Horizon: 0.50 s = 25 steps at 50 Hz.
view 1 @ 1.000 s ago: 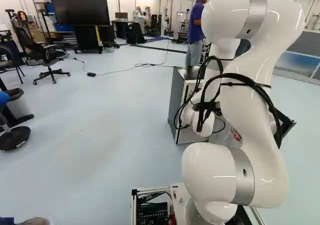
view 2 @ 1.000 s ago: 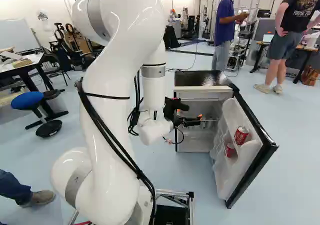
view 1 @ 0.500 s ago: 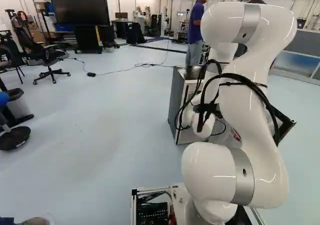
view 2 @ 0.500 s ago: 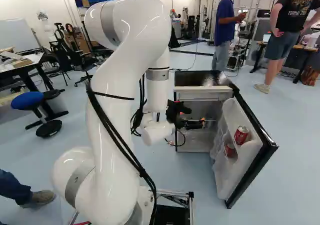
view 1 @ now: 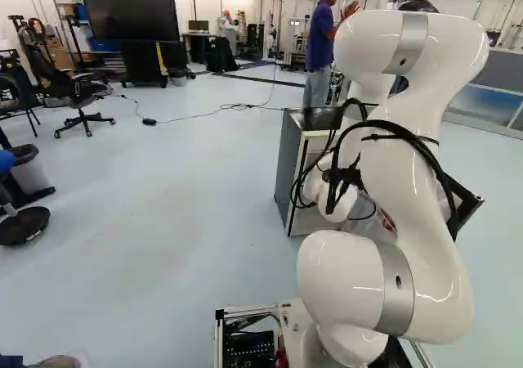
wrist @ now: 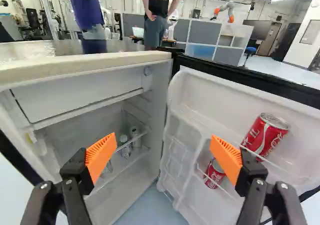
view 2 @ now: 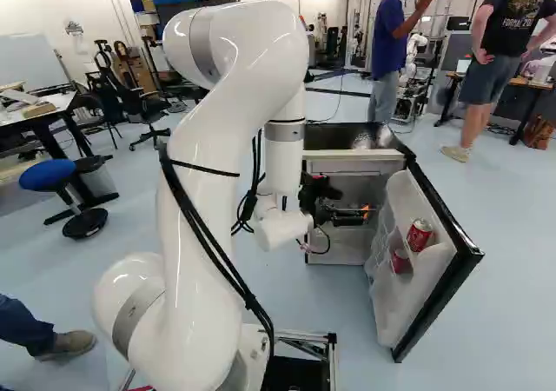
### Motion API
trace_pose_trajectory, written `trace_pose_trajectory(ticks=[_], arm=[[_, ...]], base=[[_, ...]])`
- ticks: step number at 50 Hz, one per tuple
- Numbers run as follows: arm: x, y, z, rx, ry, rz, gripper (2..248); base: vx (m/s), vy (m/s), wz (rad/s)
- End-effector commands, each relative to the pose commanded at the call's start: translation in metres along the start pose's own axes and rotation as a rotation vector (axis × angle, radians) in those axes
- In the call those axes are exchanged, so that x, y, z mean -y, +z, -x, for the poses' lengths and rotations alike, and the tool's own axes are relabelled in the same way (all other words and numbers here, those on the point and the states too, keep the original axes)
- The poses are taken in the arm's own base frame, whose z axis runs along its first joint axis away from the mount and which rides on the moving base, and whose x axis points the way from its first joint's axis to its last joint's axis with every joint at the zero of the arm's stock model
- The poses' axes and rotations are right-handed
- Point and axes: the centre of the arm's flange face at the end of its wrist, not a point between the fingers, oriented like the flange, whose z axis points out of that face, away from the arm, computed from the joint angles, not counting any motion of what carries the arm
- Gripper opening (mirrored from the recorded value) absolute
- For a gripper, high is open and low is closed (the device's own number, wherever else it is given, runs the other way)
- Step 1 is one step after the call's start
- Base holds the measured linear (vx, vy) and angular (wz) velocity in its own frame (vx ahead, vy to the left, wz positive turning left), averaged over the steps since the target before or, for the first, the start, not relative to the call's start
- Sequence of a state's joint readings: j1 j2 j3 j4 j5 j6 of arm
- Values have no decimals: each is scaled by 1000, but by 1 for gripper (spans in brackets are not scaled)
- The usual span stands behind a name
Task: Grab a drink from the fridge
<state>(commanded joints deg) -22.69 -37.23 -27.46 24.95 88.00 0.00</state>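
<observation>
The gripper (view 2: 363,214) has moved rightward, jaws spread; in the right base view, fridge (view 2: 354,155) right of centre on pale floor (view 2: 313,308), stool (view 2: 48,175) left.

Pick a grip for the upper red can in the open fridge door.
Pinch the upper can across its round body, above the rail crossing low. I'd approach from the inner side of the door: that face is exposed, the other backed.

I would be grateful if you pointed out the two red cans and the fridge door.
Upper red can (wrist: 263,137): wrist view, on its side.
Lower red can (wrist: 214,175): wrist view, on its side.
Fridge door (view 2: 467,256): right base view, on its black rim.
</observation>
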Motion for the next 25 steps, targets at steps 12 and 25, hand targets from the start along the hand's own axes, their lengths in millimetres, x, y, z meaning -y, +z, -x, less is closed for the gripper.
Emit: trace_pose_trajectory(ticks=[12,25], arm=[[-8,15,0,-11,12,53,247],[-17,30,0,-22,24,110,247]], base=[[0,0,0],[0,0,0]])
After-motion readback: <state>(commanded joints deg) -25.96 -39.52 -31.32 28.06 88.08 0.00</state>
